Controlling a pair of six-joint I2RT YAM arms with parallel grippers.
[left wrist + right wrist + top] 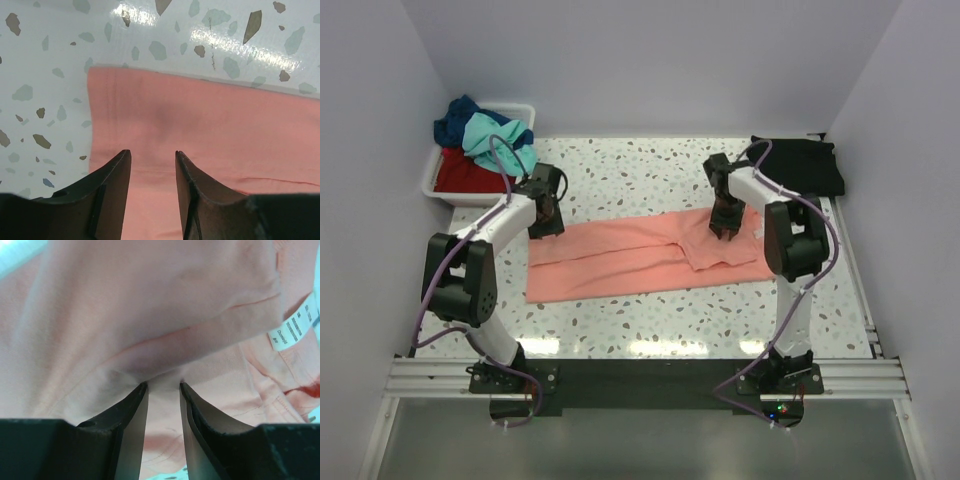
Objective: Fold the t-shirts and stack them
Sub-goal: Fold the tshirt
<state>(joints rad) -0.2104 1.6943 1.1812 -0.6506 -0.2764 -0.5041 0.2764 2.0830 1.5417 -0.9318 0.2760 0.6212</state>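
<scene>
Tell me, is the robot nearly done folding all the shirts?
Not yet. Done: a black shirt looks folded at the far right corner. In hand: the pink shirt lies mid-table, folded only into a long strip. Left: the teal shirt, navy shirt and red shirt sit bunched in the white bin.

The white, speckled surface [650, 320] carries a salmon-pink t-shirt [620, 262], spread in a long flat band across its middle. Beyond the pink shirt's right end, in the far right corner, lies a folded black t-shirt [805, 165]. Beyond its left end, a white bin [432, 183] sits at the far left corner.
</scene>
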